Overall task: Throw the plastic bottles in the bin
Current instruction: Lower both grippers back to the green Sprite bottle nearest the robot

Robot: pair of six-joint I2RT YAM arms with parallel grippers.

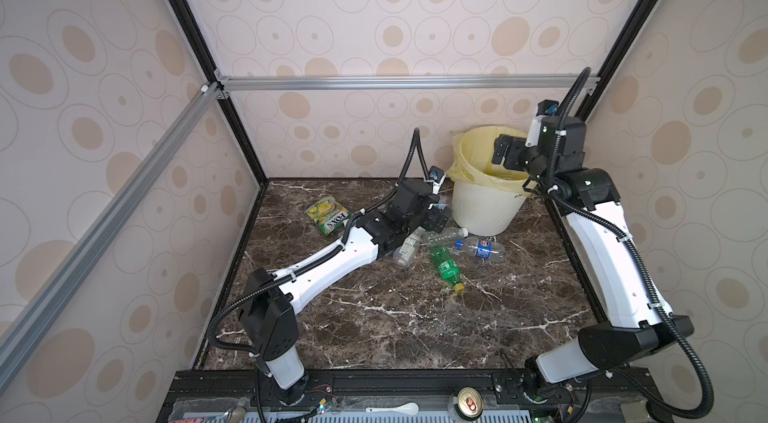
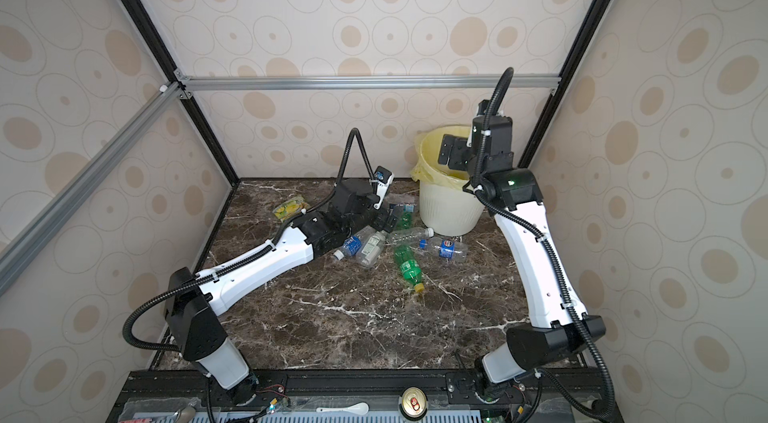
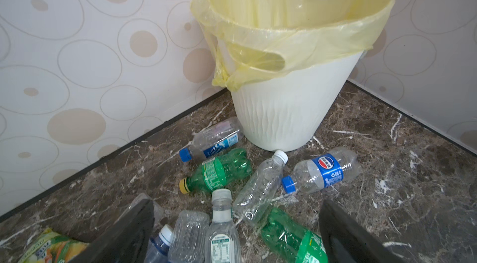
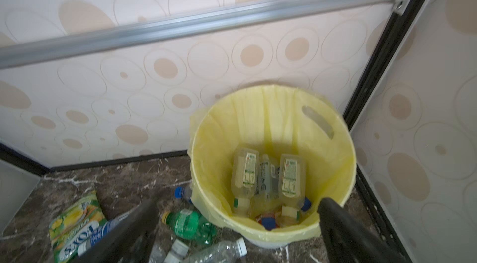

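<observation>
Bottles first: in both top views the small clear and green plastic bottles [image 1: 446,269] lie scattered on the dark marble tabletop [image 1: 395,317], just beside the round white ribbed plastic bin [image 1: 484,209], lined in pale yellow. My right gripper [image 1: 507,153] hangs over the bin's mouth, jaws spread, empty; my left gripper [image 1: 438,219] hovers well above the bottles. Through the left wrist camera its jaws stand wide, nothing pinched, a clear pale-capped bottle [image 3: 222,236] lying below them. Through the right wrist camera several labelled bottles [image 4: 291,176] rest inside the bin. I judge these empties light, thin-walled, easily crushed and slick, so I would take one across its labelled middle, not the tapering neck.
</observation>
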